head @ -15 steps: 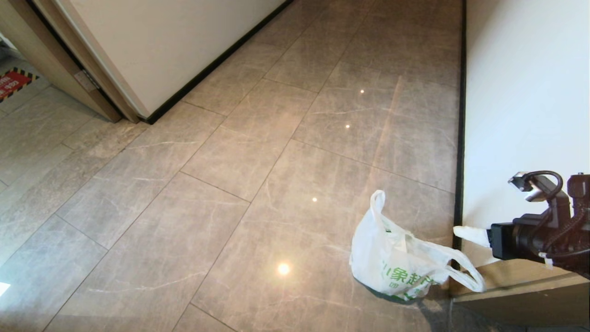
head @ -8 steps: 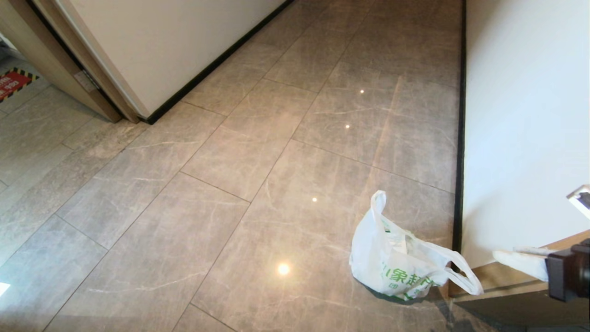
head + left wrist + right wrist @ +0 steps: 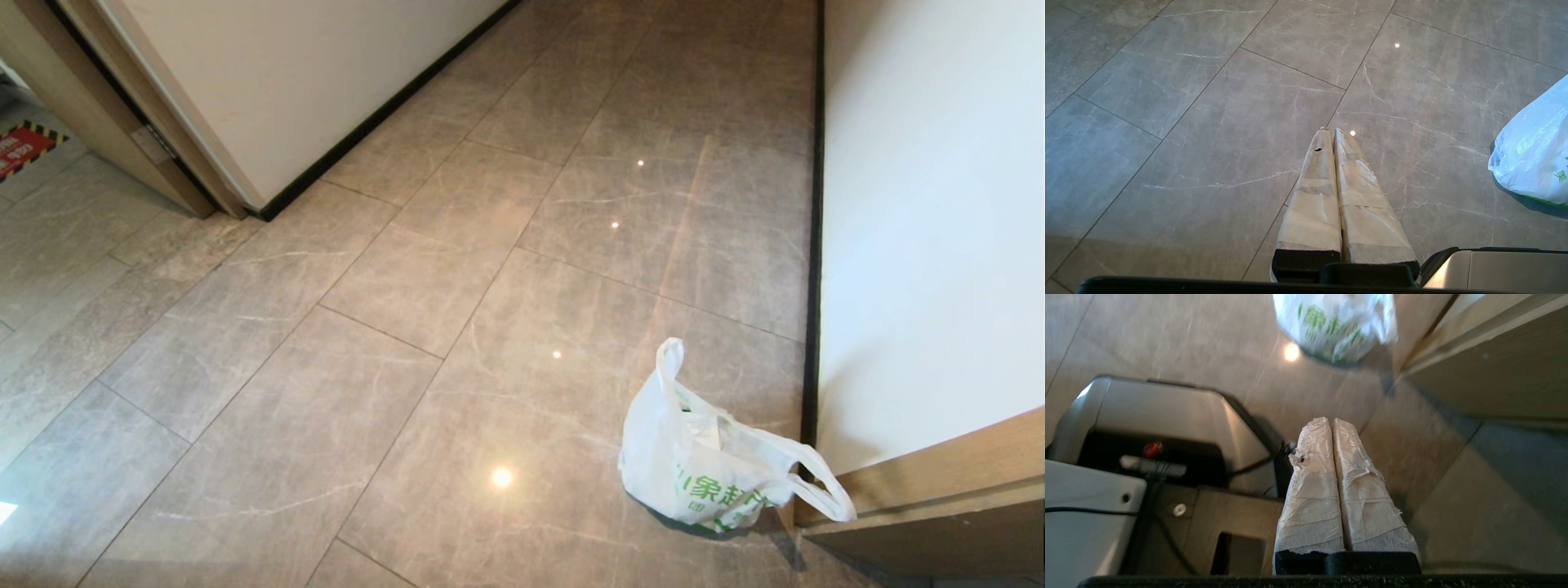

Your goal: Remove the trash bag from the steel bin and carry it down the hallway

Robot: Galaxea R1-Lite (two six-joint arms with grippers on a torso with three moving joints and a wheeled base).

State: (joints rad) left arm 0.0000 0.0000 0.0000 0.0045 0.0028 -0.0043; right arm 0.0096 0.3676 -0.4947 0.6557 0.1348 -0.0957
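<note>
The white trash bag point(image 3: 702, 465) with green print sits on the hallway floor point(image 3: 457, 286) close to the right wall, its loop handles loose and nothing holding it. It also shows in the left wrist view as the bag point(image 3: 1535, 155), and in the right wrist view as the blurred bag point(image 3: 1335, 322). My left gripper point(image 3: 1329, 131) is shut and empty above bare tiles, well to the left of the bag. My right gripper point(image 3: 1329, 420) is shut and empty, pulled back beside my own base, short of the bag. The steel bin is out of view. Neither arm shows in the head view.
A cream wall point(image 3: 922, 204) with black baseboard runs along the right, ending in a wooden door frame point(image 3: 922, 482) just to the right of the bag. A wall corner and door frame point(image 3: 163, 155) stand at the far left. My grey base point(image 3: 1167, 416) lies to the left of the right gripper.
My right arm has drawn back up to the right and left the head view. The trash bag has stayed in place on the floor.
</note>
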